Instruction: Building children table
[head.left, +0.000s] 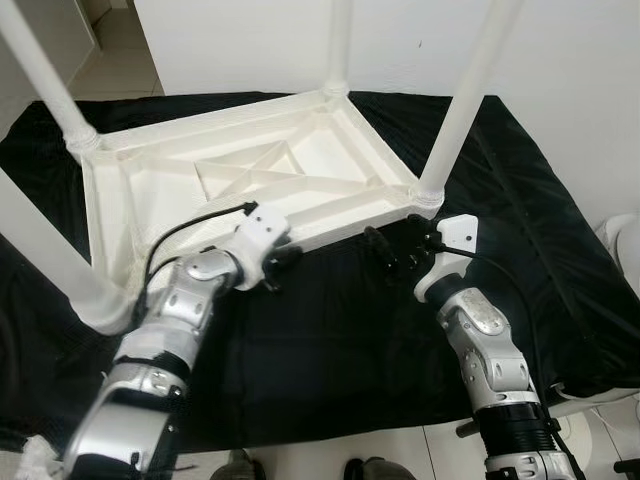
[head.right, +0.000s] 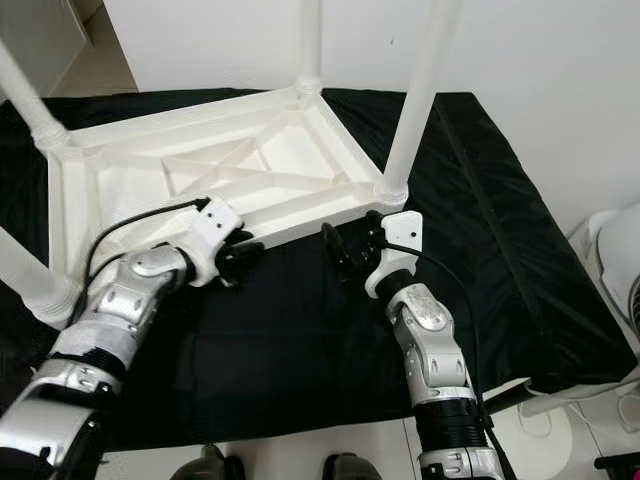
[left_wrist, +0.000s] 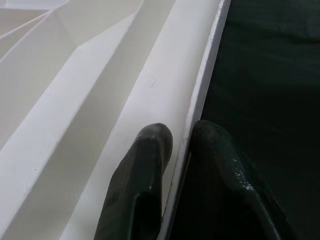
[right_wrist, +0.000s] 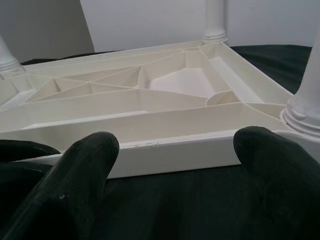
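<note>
We see a white table (head.left: 250, 180) lying upside down on a black cloth (head.left: 360, 340), its ribbed underside up and four legs (head.left: 465, 100) rising from the corners. It fills the cloth's 10-to-12 o'clock part. No brand, label or writing can be read on any of it.

Our left gripper (head.left: 278, 262) is at the table's near rim, toward 5 o'clock of the tabletop — in the wrist view its two fingers (left_wrist: 142, 170) sit narrow with the thin rim edge between them, one on the white inner face, one on the cloth side, pinching the rim.

Our right gripper (head.left: 395, 250) sits over the cloth at about 4 o'clock of the tabletop, just beside the near right corner leg. Its fingers (right_wrist: 80, 170) stand wide apart, facing the rim — holding nothing.
</note>
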